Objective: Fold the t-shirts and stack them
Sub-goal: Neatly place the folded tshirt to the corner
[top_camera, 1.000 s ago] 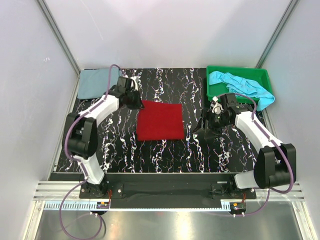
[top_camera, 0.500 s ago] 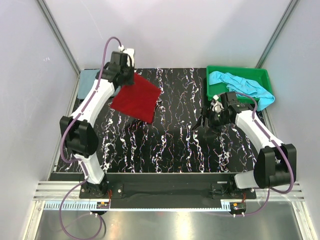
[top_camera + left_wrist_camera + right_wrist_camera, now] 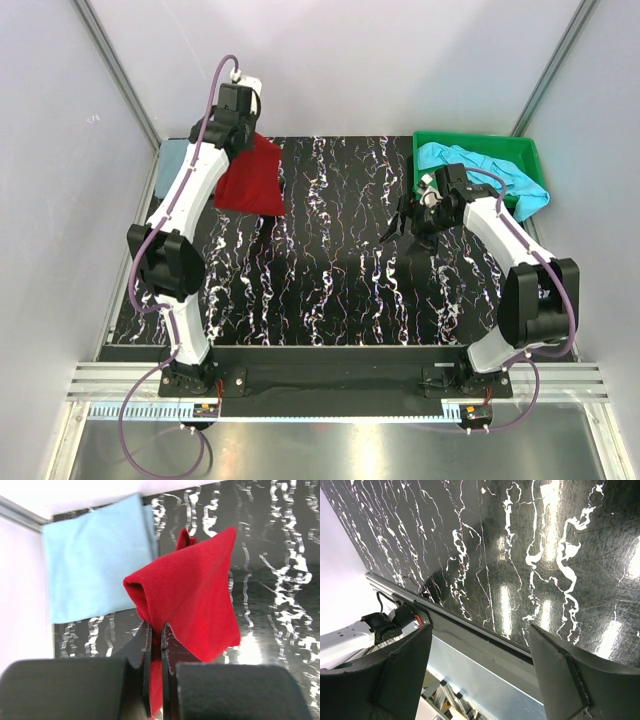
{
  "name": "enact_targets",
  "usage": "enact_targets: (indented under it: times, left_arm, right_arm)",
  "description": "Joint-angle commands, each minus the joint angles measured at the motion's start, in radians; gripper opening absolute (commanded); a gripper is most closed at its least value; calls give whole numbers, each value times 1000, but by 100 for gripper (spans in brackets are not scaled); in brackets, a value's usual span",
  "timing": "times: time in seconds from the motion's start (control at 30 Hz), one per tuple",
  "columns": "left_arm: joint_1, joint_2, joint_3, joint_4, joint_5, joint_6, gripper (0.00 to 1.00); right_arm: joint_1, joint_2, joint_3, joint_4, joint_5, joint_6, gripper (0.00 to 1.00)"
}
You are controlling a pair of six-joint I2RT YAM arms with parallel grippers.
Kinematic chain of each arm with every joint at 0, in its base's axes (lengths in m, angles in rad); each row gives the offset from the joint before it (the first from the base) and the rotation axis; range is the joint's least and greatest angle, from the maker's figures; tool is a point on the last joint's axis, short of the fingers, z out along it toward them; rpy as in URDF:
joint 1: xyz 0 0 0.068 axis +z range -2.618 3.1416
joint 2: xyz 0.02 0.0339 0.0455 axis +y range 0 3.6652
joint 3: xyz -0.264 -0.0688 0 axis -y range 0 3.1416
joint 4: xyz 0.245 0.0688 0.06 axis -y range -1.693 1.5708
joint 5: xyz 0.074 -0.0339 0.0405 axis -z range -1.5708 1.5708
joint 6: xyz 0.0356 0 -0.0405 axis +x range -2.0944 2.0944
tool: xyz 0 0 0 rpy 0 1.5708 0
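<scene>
My left gripper [image 3: 156, 626] is shut on a corner of the deep red t-shirt [image 3: 195, 590]. The folded cloth hangs from it in the air at the table's back left [image 3: 250, 182]. Just beyond and left of it lies the folded grey-blue t-shirt [image 3: 95, 560], flat in the back-left corner [image 3: 172, 155] and partly hidden by my left arm. The light turquoise t-shirt [image 3: 485, 172] lies crumpled in the green tray [image 3: 475, 139], spilling over its right rim. My right gripper [image 3: 408, 222] stands open and empty [image 3: 480, 628] over bare table, left of the tray.
The black marbled table [image 3: 330, 270] stretches between the arms. White walls with metal corner posts close in the back and sides. The table's front edge and the arm bases' rail [image 3: 485, 640] show in the right wrist view.
My left arm lifted the folded red t-shirt off the table's middle and carried it back-left, towards the grey-blue one. My right gripper rose slightly and shifted towards the back.
</scene>
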Motion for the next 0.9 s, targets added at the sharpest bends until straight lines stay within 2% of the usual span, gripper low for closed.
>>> enact_targets:
  times: [0.0, 0.33, 0.87]
  left_arm:
    - [3, -32, 118, 55, -111, 62, 0]
    - [7, -49, 126, 105, -110, 170, 0]
    - [90, 14, 165, 190, -26, 207, 0]
  right_arm:
    - [8, 29, 50, -18, -16, 8, 85]
    - [8, 57, 78, -17, -29, 11, 86]
    - [10, 132, 99, 8, -18, 24, 87]
